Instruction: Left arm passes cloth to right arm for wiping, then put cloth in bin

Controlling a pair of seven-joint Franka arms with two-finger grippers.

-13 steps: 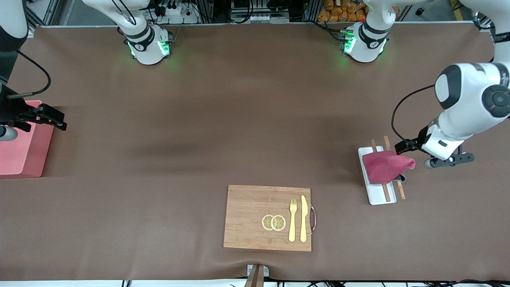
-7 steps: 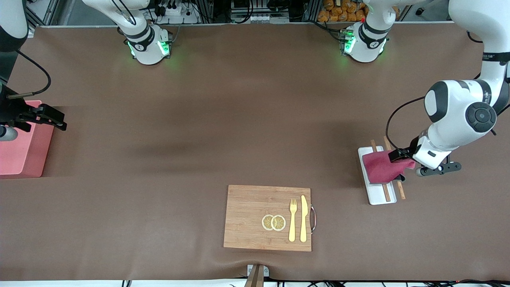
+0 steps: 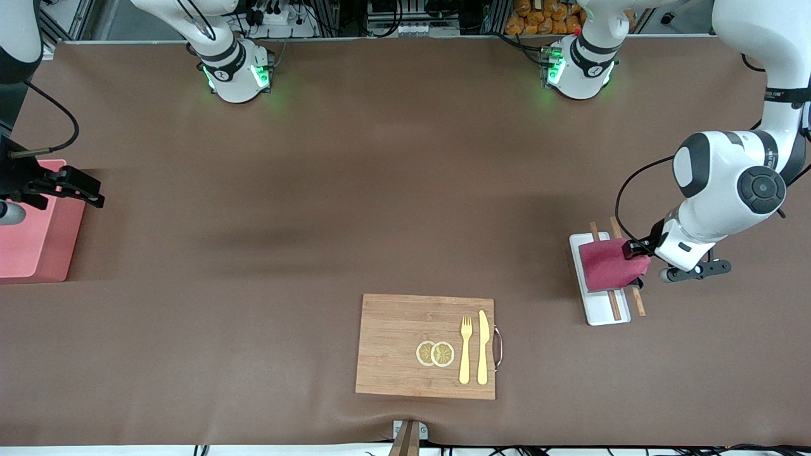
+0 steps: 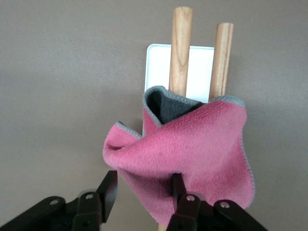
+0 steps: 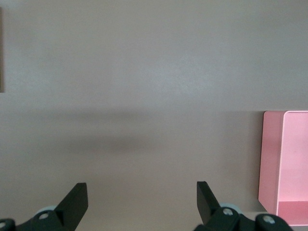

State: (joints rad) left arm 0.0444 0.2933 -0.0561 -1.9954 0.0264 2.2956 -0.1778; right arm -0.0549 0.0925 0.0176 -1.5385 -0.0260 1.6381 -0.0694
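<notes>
white arms (image 3: 722, 190), black joint caps

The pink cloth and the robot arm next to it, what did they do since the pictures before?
The left gripper moved in over the white tray and its fingers began closing around the edge of the cloth, which bunched up and shifted a little over the tray. The cloth is still lying on the two wooden sticks. The right gripper stayed open beside the bin, waiting.

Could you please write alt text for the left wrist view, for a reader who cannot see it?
The left arm's slim black gripper has its two fingers either side of a bunched fold of the raspberry-pink fabric cloth with a grey edge. The cloth drapes over two wooden rods lying across a flat white rectangular tray on the brown table.
</notes>
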